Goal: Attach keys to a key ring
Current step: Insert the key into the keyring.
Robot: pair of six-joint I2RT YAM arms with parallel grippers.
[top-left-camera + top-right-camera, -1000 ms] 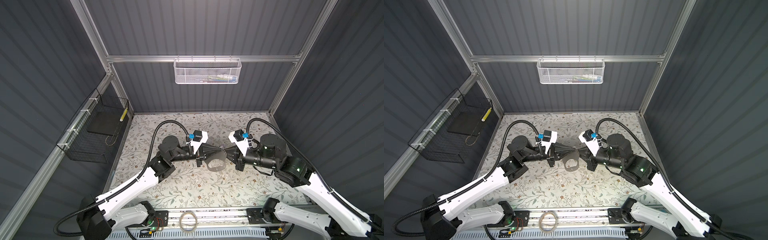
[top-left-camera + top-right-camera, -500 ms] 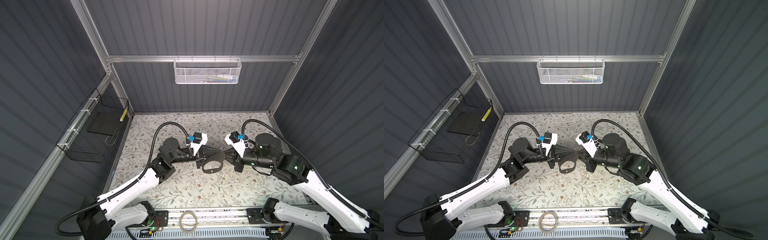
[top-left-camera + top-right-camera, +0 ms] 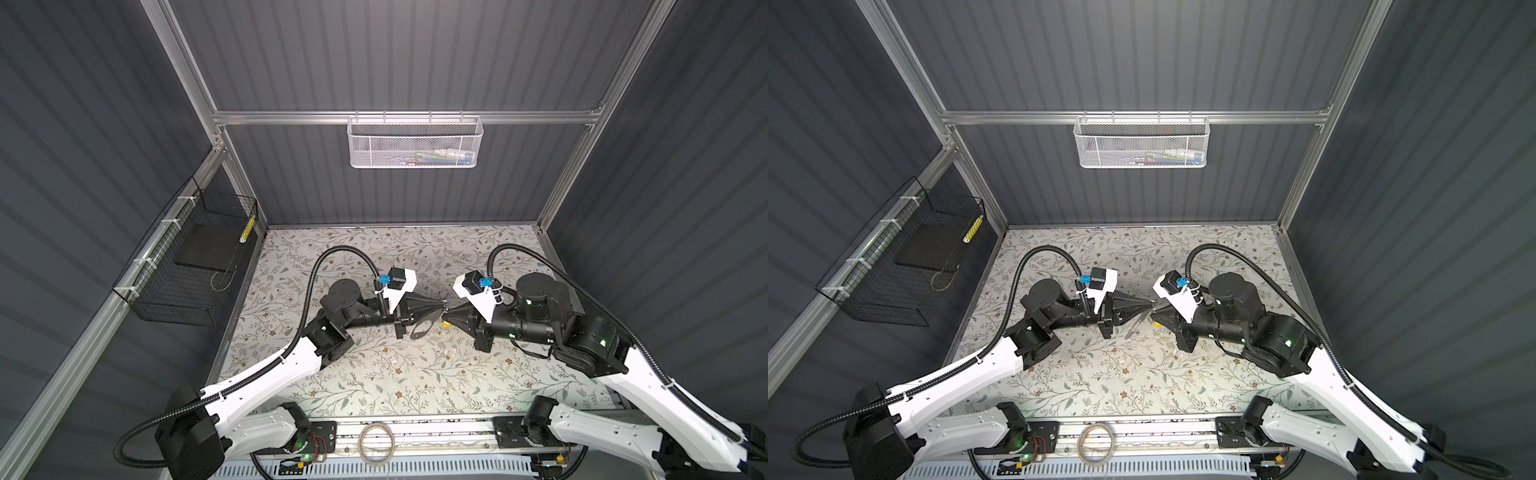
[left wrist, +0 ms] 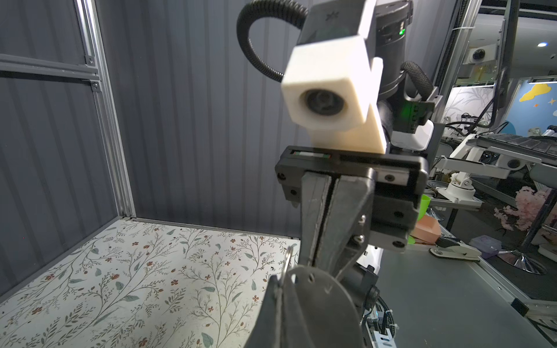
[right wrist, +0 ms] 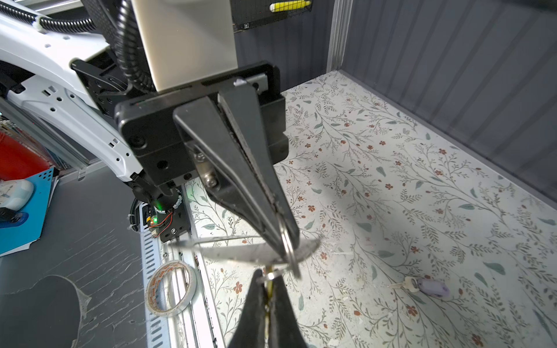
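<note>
1. L & R arms meet tip to tip over the middle of the table (image 3: pixel 374 374), well away from every edge.
2. left gripper (image 5: pixel 286 238): fingers closed, pinching the key ring (image 5: pixel 238 248) at its narrower end. A thin metal ring (image 5: pixel 291 250) sits in the same pinch.
3. The key ring is held up above the table. It hangs from the L tips w/ its wide loop end twd the front edge, and reads almost edge-on in a top view (image 3: pixel 1138 322).
4. right gripper (image 5: pixel 267 275): fingers closed on the yellow key (image 3: pixel 447 326). In the right wrist view only a sliver of yellow shows btwn them.
5. R tips are just beside the L tips & the metal ring. Can't tell if key and ring actually touch, as it's too blurred there.
6. lilac key (image 5: pixel 432 286) lies flat on the table, apart from both grippers, nothing gripping it.
7. tape roll (image 3: pixel 376 442) lies on the rail along the table's front edge, nr the middle of that edge.
</note>
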